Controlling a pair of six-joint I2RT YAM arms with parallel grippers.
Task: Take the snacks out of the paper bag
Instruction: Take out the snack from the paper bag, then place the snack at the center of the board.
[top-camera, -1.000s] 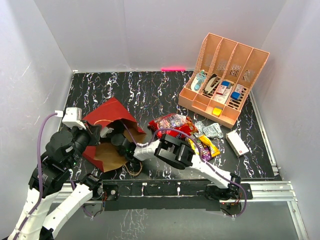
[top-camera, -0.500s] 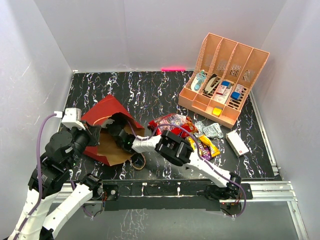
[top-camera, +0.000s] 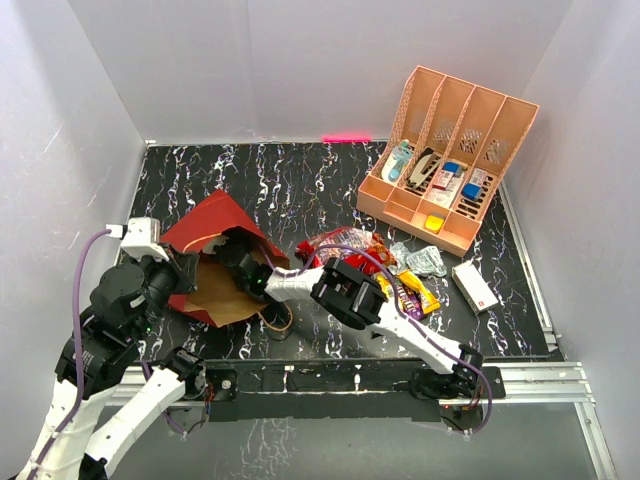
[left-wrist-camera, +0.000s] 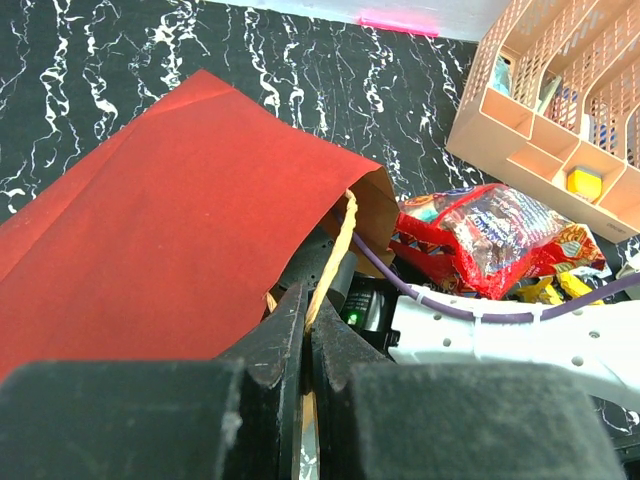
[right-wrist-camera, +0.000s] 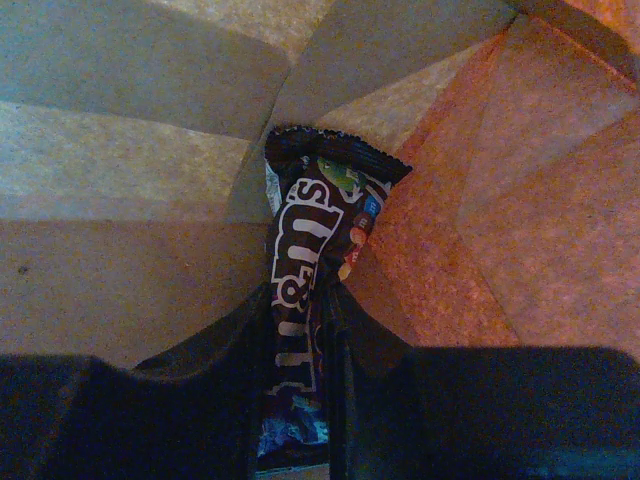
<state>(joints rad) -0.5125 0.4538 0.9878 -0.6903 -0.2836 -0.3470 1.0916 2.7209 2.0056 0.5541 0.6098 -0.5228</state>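
Black marbled table carries paper bag, snacks, peach organizer, white box.

Bag mouth occupied; bare tabletop only behind it.
The mouth of the paper bag is filled by the right gripper. Kraft walls sit close on both sides, and a brown candy packet is clamped between the fingers. The bag's twisted handle is pinched by the left gripper. Just right of the bag, passage is blocked by the snack pile and by the right arm lying across it. The far right corner is closed off by the peach organizer, with a white box near it. Bare table is seen behind the bag, up to the back wall.
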